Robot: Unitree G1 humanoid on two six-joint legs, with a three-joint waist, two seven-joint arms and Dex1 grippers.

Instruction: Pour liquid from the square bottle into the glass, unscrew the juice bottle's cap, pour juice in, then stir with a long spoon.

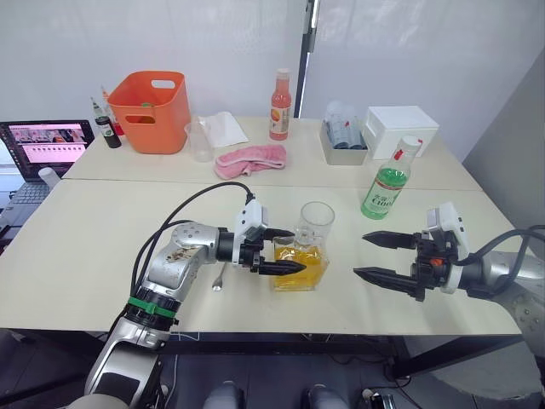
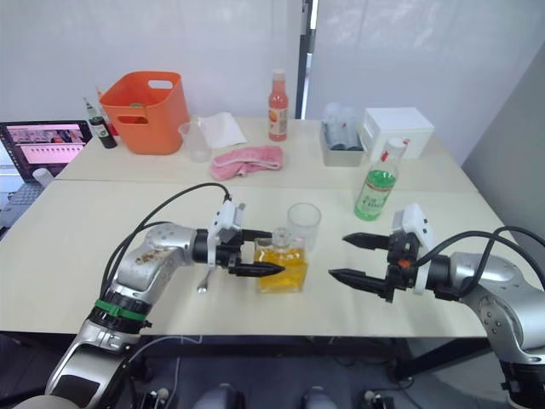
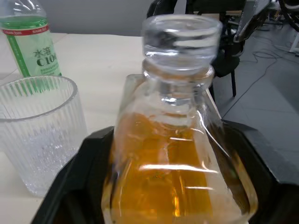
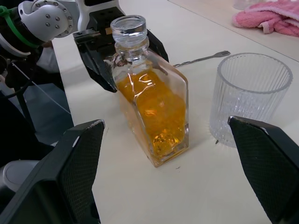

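The left gripper (image 1: 285,251), jaws wide, straddles the squat amber square bottle (image 1: 301,266) to grasp it for pouring, while the right gripper (image 1: 372,256) waits open nearby

Near the centre of the frame, the square bottle (image 2: 282,263) is seen upright on the pale table (image 2: 68,247), holding yellow-orange liquid (image 2: 283,268). The left gripper (image 2: 266,251) is spread open around its left side, whether touching cannot be told. The glass (image 2: 303,225) stands just behind the bottle, toward upper right. The right gripper (image 2: 344,256), open, is held apart at right. The juice bottle (image 2: 375,187) stands above it.
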